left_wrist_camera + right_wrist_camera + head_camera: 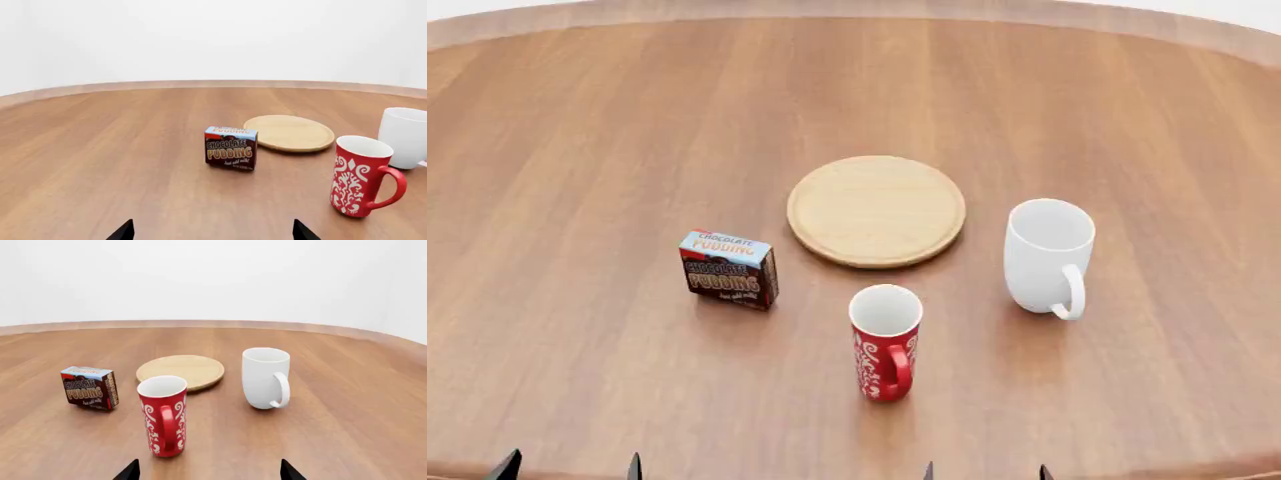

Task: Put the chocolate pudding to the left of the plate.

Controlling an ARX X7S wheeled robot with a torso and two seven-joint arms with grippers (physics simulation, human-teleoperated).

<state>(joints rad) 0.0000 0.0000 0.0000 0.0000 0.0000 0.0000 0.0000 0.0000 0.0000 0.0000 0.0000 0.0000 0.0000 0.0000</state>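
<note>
The chocolate pudding (730, 268) is a small carton with a light-blue top and dark brown front, standing on the wooden table to the front left of the plate (877, 210), a flat round light-wood disc. The carton (231, 147) and plate (289, 132) lie ahead of my left gripper (212, 233), which is open and empty. My right gripper (209, 472) is open too, just short of the red mug (162, 415). In the head view both grippers, left (567, 467) and right (985, 472), show only as tips at the near table edge.
A red patterned mug (885, 341) stands in front of the plate, right of the pudding. A white mug (1049, 256) stands to the plate's right. The round wooden table (587, 130) stretches wide around them, its far rim meeting a white wall.
</note>
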